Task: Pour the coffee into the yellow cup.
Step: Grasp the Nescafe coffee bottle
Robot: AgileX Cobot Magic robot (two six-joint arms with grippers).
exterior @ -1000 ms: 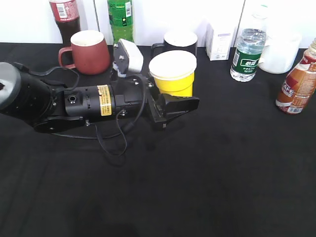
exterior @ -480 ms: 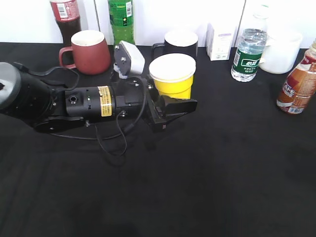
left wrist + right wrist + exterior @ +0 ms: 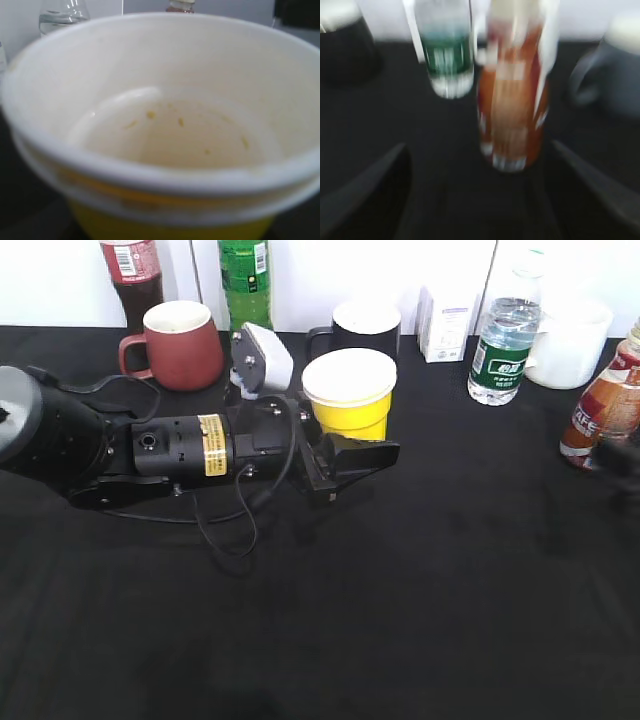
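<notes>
Black table [image 3: 420, 620], cup station.
Left gripper [image 3: 352, 445] clamps yellow cup [image 3: 350, 392]; right gripper [image 3: 480, 200] spread wide before coffee [image 3: 512, 100].

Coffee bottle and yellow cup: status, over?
Left gripper at yellow cup, grip unclear. Right gripper open, facing coffee bottle, not gripping. Cup empty. Water bottle behind, path clear.
</notes>
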